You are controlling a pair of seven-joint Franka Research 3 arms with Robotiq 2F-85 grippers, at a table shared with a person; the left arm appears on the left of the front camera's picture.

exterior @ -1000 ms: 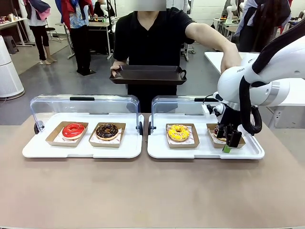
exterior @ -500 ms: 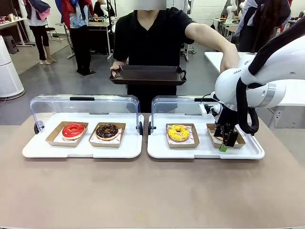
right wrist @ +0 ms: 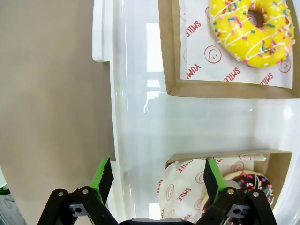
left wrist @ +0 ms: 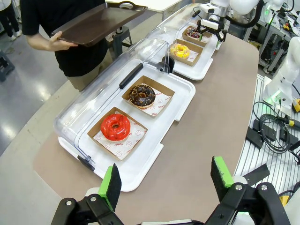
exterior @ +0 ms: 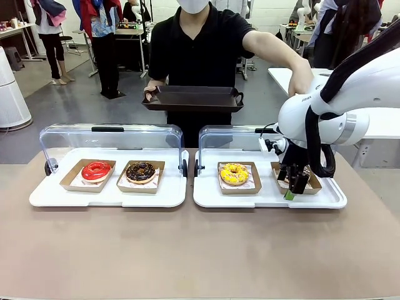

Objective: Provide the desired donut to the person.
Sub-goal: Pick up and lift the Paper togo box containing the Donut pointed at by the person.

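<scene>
The person, in a black shirt and white mask, holds a dark tray in one hand and stretches the other arm toward the right. My right gripper hangs open over the front edge of the rightmost cardboard box. In that box lies a chocolate donut with pink sprinkles. A yellow sprinkled donut lies in the box to its left. A red donut and a chocolate donut share the left white tray. My left gripper is open, high above the table's near-left end.
Two white serving trays stand side by side, each with a clear lid swung up at the back. Bare brown table runs along the near side. Bystanders and other tables are far behind.
My right gripper has shifted a little to the left and slightly down over the rightmost box. The person and the dark tray have stayed where they were.
</scene>
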